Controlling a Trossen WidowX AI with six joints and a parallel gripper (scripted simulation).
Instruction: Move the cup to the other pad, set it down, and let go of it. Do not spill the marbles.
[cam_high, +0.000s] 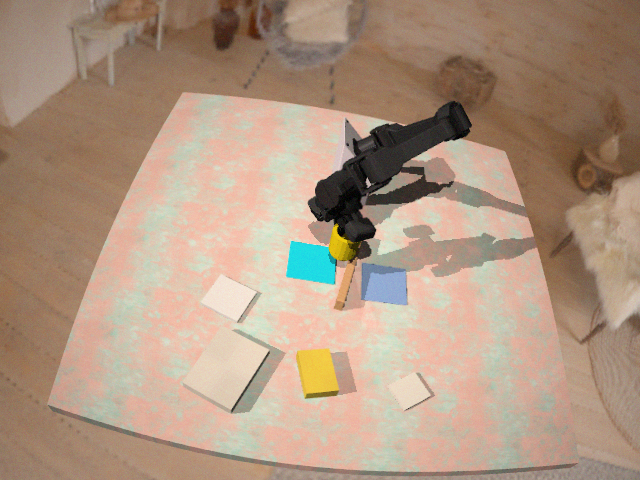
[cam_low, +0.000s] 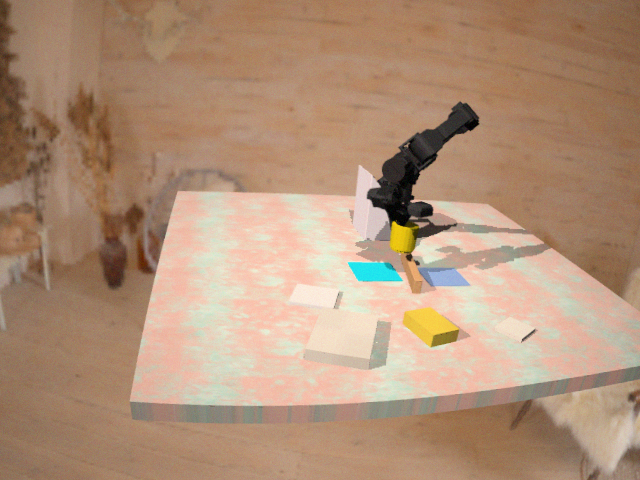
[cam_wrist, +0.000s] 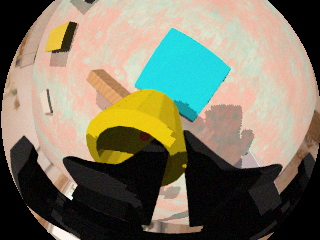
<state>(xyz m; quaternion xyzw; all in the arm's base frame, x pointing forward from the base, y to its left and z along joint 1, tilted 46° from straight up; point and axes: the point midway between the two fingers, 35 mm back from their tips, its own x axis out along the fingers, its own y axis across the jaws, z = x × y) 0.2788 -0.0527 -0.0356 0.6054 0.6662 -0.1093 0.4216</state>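
The yellow cup (cam_high: 342, 248) (cam_low: 403, 238) (cam_wrist: 150, 107) is held in the air, close to upright in the top and exterior views. My gripper (cam_high: 343, 227) (cam_low: 403, 222) (cam_wrist: 176, 134) is shut on its wall at the rim. A dark red marble (cam_wrist: 144, 135) shows inside the cup; any others are hidden. The cyan pad (cam_high: 310, 262) (cam_low: 373, 271) (cam_wrist: 182, 70) lies bare beside the cup, with some shadow on its near corner in the wrist view. The blue pad (cam_high: 387, 286) (cam_low: 449, 277) lies bare on the other side of the wooden bar and is not seen in the wrist view.
The wooden bar (cam_high: 344, 291) (cam_low: 413, 279) (cam_wrist: 105, 85) stands between the pads, partly behind the cup. A pale upright panel (cam_high: 343, 152) (cam_low: 363, 206) stands by the arm. A yellow block (cam_high: 316, 370) (cam_low: 429, 325), a large beige box (cam_high: 227, 366) (cam_low: 342, 335) and two pale slabs lie farther off.
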